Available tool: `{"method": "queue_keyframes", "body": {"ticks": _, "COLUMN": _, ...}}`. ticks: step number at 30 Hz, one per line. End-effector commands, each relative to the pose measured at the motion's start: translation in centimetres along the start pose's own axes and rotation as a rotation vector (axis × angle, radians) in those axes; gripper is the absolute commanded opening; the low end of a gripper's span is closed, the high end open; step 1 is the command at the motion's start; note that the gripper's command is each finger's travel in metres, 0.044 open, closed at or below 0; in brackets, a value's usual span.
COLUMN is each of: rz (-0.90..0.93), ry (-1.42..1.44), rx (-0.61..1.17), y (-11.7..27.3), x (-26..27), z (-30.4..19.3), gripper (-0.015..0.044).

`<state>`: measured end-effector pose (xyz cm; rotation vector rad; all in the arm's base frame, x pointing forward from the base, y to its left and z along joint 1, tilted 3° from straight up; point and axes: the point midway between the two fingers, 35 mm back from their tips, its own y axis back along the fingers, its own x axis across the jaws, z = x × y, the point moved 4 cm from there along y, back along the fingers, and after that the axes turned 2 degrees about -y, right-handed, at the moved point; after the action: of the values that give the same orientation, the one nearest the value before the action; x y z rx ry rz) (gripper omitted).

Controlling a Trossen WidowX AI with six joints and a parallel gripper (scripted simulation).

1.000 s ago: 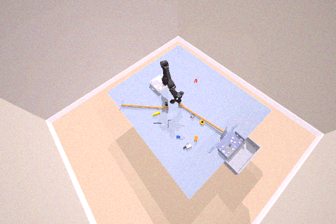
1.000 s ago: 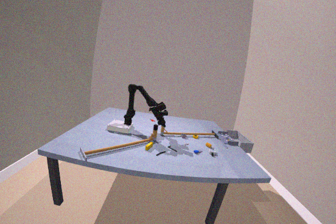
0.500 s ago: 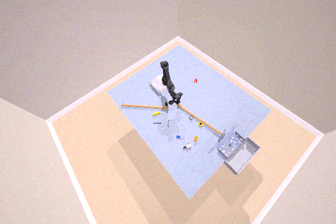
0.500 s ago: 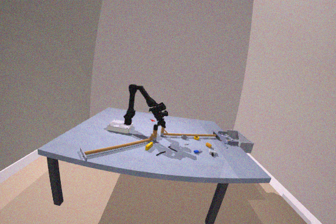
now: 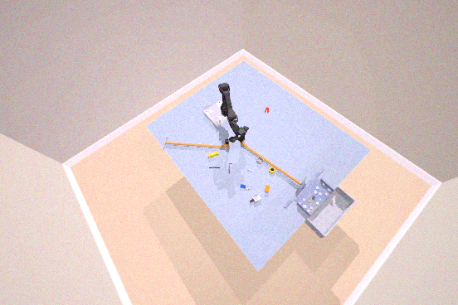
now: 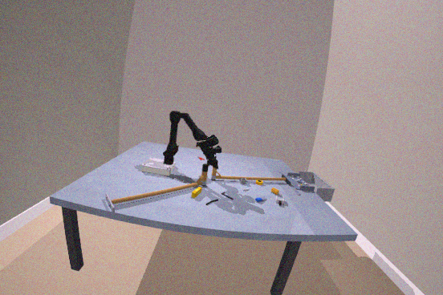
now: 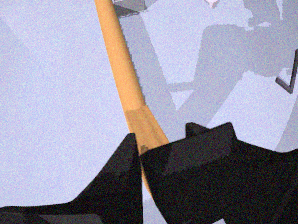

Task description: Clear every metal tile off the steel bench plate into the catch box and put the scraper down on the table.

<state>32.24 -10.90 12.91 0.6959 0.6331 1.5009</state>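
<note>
The scraper [image 5: 270, 162] [image 6: 249, 178] [image 7: 120, 65] has a long wooden shaft and a short wooden grip at its near end. My gripper [image 5: 241, 139] [image 6: 214, 167] [image 7: 161, 135] is shut on that grip. The shaft runs out to the near side of the steel bench plate [image 5: 309, 191], where its blade is; whether the blade touches the plate I cannot tell. Several small pale tiles [image 5: 317, 187], with an orange and a dark piece among them, are spread over the plate. The grey catch box [image 5: 329, 215] [image 6: 326, 191] adjoins the plate's far end.
A second wooden-shafted tool [image 5: 195, 144] [image 6: 152, 194] lies to the left. A yellow block [image 5: 213, 155] [image 6: 197, 192], a yellow tape roll [image 5: 272, 170] [image 6: 259, 182], a blue piece [image 5: 243, 186] and an orange piece [image 5: 267, 188] lie on the table. A red piece [image 5: 266, 109] lies behind the arm.
</note>
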Motion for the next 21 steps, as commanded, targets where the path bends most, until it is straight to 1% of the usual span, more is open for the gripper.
{"method": "queue_keyframes", "body": {"ticks": 1, "rz": -0.024, "ry": -0.018, "rx": -0.003, "y": 0.23, "x": -0.31, "z": -0.04, "gripper": 0.0}}
{"method": "queue_keyframes", "body": {"ticks": 21, "rz": -0.024, "ry": -0.018, "rx": -0.003, "y": 0.26, "x": 0.04, "z": -0.09, "gripper": 0.0}}
